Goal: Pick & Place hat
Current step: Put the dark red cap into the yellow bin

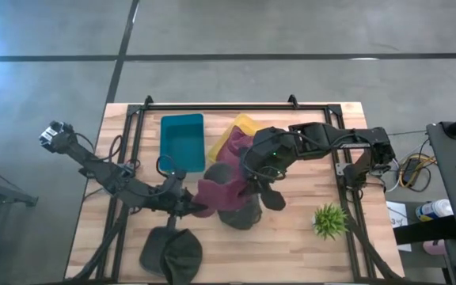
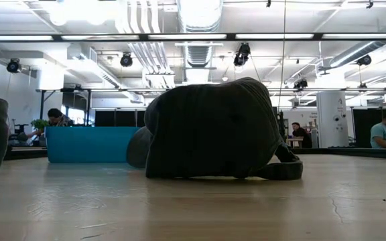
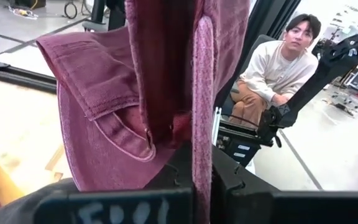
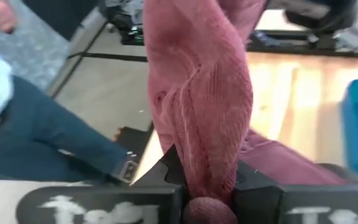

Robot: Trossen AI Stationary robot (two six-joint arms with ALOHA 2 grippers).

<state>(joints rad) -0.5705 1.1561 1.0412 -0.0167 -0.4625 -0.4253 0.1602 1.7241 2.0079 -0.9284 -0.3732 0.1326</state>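
A maroon corduroy hat (image 1: pixel 218 192) is held between both grippers near the table's middle, partly over a dark grey hat (image 1: pixel 244 214) that rests on the wood. My left gripper (image 1: pixel 195 207) is shut on the maroon hat's left side and my right gripper (image 1: pixel 252 188) on its right side. A second dark hat (image 1: pixel 172 252) lies by the near edge. In the low view the maroon hat and both grippers are above the frame. My left gripper (image 3: pixel 201 180) pinches a folded edge of the maroon hat (image 3: pixel 202 112) between its two fingers, coming level from the table's left. The cloth stands up past the fingers, and the hat's back strap flap (image 3: pixel 114 118) spreads to one side. My right gripper (image 4: pixel 207 193) pinches a bunched fold of the maroon corduroy (image 4: pixel 207 149) between its two fingers, coming from the table's right. Several layers are gathered in the hold. Whether the hat is clear of the dark hat below, I cannot tell.
A teal bin (image 1: pixel 182 142) and a yellow bin (image 1: pixel 232 134) holding another maroon cloth stand at the far side. A small green plant (image 1: pixel 329 220) sits near the right. A black frame (image 1: pixel 236 105) edges the table. A seated person (image 3: pixel 278 68) is beyond it.
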